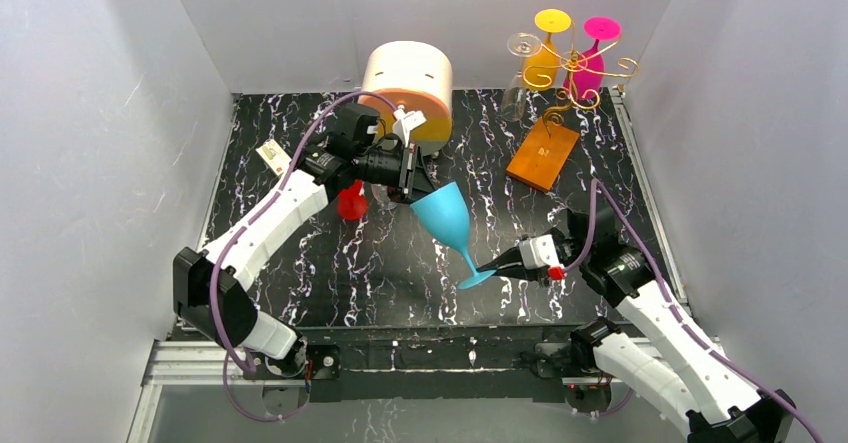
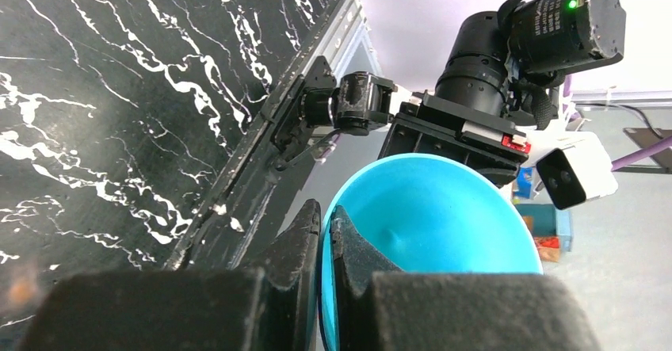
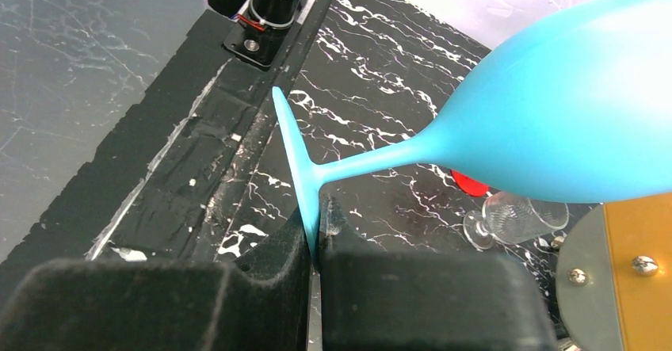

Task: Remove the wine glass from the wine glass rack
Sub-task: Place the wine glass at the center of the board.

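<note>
At 7 o'clock from the rack (image 1: 543, 151), left hand (image 1: 415, 185) pinches the wine glass (image 1: 447, 218) rim, right hand (image 1: 487, 268) its foot; likely handover, 1 releases next.

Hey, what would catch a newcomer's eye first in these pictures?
The turquoise wine glass, held tilted over the middle of the black marbled table: the left gripper pinches its rim, the right gripper its foot. Next, the gold wine glass rack at the back right, with a yellow glass and a pink glass hanging upside down.
</note>
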Motion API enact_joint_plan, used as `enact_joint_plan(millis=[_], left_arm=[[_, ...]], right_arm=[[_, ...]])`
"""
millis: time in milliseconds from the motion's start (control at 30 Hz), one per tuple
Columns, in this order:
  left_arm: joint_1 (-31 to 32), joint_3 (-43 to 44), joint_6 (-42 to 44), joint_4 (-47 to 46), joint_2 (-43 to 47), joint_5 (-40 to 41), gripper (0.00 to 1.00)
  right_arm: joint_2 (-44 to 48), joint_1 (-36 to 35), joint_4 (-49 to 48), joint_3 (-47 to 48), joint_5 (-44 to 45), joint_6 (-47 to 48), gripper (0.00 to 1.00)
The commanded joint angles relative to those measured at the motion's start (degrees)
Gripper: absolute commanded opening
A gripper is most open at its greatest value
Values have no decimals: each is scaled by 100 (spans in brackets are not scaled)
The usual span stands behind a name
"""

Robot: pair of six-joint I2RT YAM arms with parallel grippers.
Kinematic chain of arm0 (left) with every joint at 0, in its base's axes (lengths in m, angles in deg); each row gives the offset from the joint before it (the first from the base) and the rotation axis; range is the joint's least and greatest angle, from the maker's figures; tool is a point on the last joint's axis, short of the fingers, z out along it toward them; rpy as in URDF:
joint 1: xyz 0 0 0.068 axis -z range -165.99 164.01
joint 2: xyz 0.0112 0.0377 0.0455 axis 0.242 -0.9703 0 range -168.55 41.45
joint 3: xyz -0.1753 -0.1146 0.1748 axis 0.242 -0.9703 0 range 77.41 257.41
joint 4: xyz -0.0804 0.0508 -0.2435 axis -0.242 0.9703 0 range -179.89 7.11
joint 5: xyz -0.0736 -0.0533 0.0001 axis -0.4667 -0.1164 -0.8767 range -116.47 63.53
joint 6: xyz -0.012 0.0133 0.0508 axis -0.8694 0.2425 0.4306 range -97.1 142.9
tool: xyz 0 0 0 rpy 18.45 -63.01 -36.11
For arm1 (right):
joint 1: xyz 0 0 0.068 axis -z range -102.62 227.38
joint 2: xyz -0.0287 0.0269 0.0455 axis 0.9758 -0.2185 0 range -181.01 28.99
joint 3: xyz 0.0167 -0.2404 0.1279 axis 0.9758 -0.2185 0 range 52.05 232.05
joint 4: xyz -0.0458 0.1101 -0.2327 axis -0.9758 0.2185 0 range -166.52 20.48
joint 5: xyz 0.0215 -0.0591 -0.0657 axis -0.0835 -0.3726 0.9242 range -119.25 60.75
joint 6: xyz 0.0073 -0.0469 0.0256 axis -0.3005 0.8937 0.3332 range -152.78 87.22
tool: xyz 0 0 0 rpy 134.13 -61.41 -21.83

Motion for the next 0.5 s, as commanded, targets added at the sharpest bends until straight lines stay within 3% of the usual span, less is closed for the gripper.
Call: enact_joint_plan(millis=[0, 367, 467], left_arm=[[50, 478, 555, 737, 269, 252, 0], [44, 742, 782, 932, 411, 661, 0], [47, 784, 800, 974, 445, 783, 0]], right_arm=[[117, 21, -2, 89, 362, -125, 8], [401, 23, -335, -153, 435, -594, 37], [525, 25, -436, -238, 503, -726, 39]])
